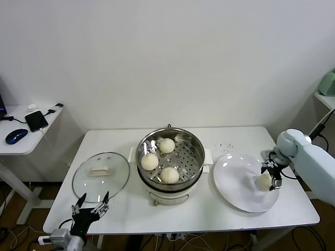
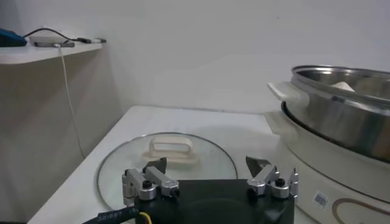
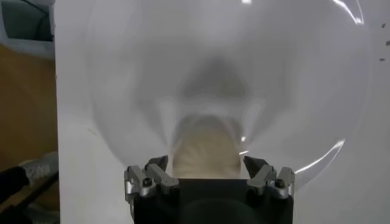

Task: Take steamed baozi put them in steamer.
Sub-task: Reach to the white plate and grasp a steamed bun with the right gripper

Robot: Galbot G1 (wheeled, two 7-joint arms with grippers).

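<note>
Three cream-white steamed baozi (image 1: 166,145) (image 1: 149,161) (image 1: 169,175) lie on the perforated tray of the round steel steamer (image 1: 196,151) at the table's middle. A fourth baozi (image 1: 263,181) (image 3: 206,149) rests on the white plate (image 1: 235,178) to the right. My right gripper (image 1: 270,178) (image 3: 205,162) is down at the plate and open, one finger on either side of that baozi without closing on it. My left gripper (image 1: 93,197) (image 2: 206,164) hangs open and empty at the table's front left edge, just in front of the glass lid.
The round glass lid (image 1: 100,177) (image 2: 122,173) with its white handle lies flat, left of the steamer (image 2: 341,97). A side table (image 1: 21,138) with a phone and a mouse stands at the far left. A wall runs close behind the table.
</note>
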